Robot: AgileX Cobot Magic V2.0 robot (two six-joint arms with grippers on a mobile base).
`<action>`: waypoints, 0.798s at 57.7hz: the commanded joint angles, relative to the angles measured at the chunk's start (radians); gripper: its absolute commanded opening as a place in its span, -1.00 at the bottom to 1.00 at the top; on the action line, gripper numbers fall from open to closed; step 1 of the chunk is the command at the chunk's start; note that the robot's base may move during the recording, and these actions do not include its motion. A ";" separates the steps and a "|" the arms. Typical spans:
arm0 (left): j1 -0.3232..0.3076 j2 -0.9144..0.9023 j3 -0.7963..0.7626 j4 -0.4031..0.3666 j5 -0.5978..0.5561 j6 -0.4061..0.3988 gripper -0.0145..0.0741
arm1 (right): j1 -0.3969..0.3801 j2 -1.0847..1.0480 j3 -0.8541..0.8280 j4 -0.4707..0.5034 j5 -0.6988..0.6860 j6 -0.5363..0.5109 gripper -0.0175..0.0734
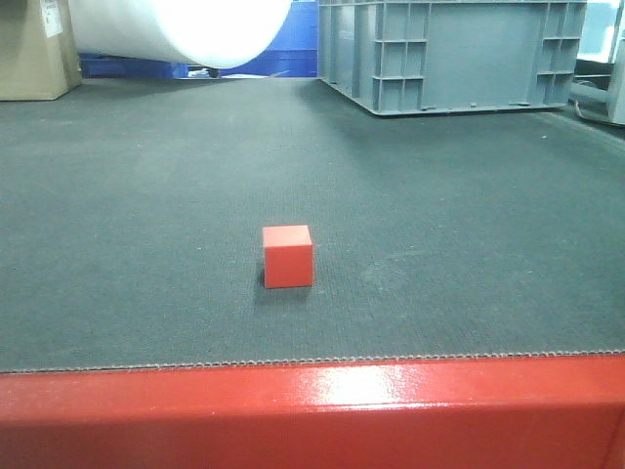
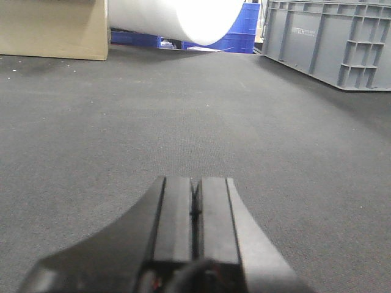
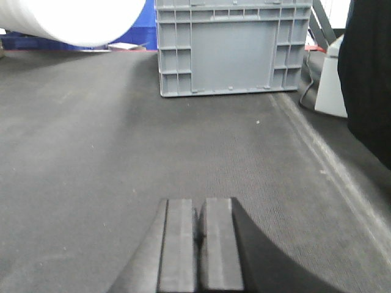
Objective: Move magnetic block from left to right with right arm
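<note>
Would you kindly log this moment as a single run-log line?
magnetic block: on mat, untouched | right gripper: shut, empty | left gripper: shut, empty | grey crate: rear right

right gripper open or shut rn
Shut. In the right wrist view the right gripper has its two fingers pressed together with only a thin seam between them and nothing held.
</note>
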 commanded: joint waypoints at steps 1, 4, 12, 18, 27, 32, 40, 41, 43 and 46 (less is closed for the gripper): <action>-0.004 -0.008 0.009 -0.003 -0.083 -0.007 -0.96 | -0.006 -0.023 0.011 0.000 -0.089 -0.011 -0.54; -0.004 -0.008 0.009 -0.003 -0.083 -0.007 -0.96 | -0.006 -0.047 0.042 -0.001 -0.099 -0.011 -0.54; -0.004 -0.008 0.009 -0.003 -0.083 -0.007 -0.96 | -0.006 -0.128 0.131 -0.001 -0.118 -0.011 -0.54; -0.004 -0.008 0.009 -0.003 -0.083 -0.007 -0.96 | -0.006 -0.204 0.200 -0.001 -0.131 -0.011 -0.54; -0.004 -0.008 0.009 -0.003 -0.083 -0.007 -0.96 | -0.006 -0.319 0.269 -0.002 -0.133 -0.011 -0.54; -0.004 -0.008 0.009 -0.003 -0.083 -0.007 -0.96 | -0.006 -0.336 0.290 -0.005 -0.145 -0.011 -0.54; -0.004 -0.008 0.009 -0.003 -0.083 -0.007 -0.96 | -0.006 -0.337 0.290 -0.011 -0.141 -0.011 -0.54; -0.004 -0.008 0.009 -0.003 -0.083 -0.007 -0.96 | -0.006 -0.337 0.290 -0.011 -0.141 -0.011 -0.54; -0.004 -0.008 0.009 -0.003 -0.083 -0.007 -0.96 | -0.006 -0.337 0.290 -0.011 -0.141 -0.011 -0.54; -0.004 -0.008 0.009 -0.003 -0.083 -0.007 -0.96 | -0.006 -0.337 0.290 -0.011 -0.141 -0.011 -0.54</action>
